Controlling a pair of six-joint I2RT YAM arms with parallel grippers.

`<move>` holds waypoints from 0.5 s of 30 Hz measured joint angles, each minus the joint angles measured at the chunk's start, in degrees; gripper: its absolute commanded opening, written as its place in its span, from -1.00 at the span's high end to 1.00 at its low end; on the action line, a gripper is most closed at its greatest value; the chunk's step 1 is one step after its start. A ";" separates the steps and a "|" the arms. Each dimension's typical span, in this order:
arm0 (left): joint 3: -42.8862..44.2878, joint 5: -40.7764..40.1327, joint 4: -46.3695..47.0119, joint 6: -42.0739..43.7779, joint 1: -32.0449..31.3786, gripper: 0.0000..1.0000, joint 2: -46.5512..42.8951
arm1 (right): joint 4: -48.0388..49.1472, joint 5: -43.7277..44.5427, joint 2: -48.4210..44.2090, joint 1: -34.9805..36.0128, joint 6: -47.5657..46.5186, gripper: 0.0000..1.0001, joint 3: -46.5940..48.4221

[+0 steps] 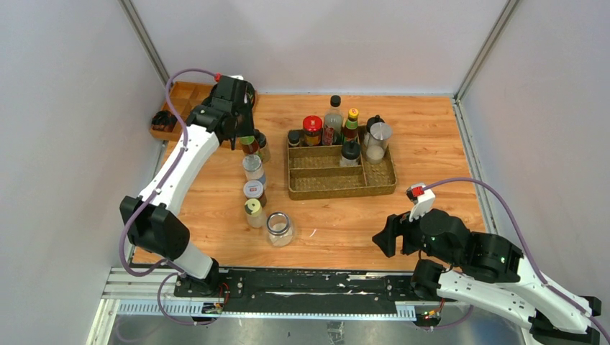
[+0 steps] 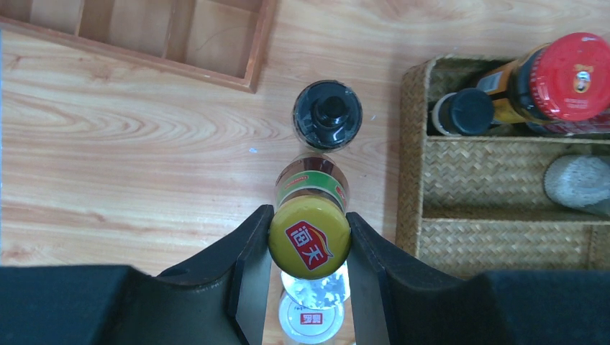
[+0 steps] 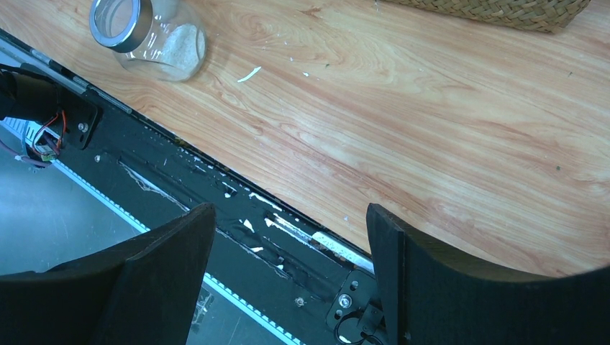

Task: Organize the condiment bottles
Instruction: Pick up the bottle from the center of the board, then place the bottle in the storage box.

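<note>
Left wrist cam: your left gripper (image 2: pixel 309 224) is clamped at cap width on the yellow-cap bottle (image 2: pixel 309 237), pads touching both sides. The high grip is prob. meant to spare its neighbours. The bottle sits btw the wooden box (image 2: pixel 253 65) and woven tray (image 2: pixel 411 165), just beside a black-cap bottle (image 2: pixel 327 115); can't tell if it's lifted. Your right gripper (image 3: pixel 291 215) is spread wide w/ nothing in it, raised by the table's (image 3: pixel 431 108) near edge, likely to keep clear.

So six of them stand in a line on the desk. The black-capped bottle (image 2: pixel 327 115) is at the far end, and the yellow-capped bottle (image 2: pixel 309 236) next to it is squeezed in the left gripper (image 2: pixel 309 217)'s jaws. Then come three small capped bottles (image 1: pixel 254 191) and a clear glass jar (image 1: pixel 279 228) nearest. The others, red-lidded jar (image 1: pixel 312 129) included, are bunched at the woven tray (image 1: pixel 342 190)'s far side.
</note>
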 measured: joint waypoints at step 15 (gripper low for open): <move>13.60 7.21 -5.62 2.40 -2.45 0.33 3.43 | 0.79 0.00 0.59 0.00 -0.02 -0.65 -0.26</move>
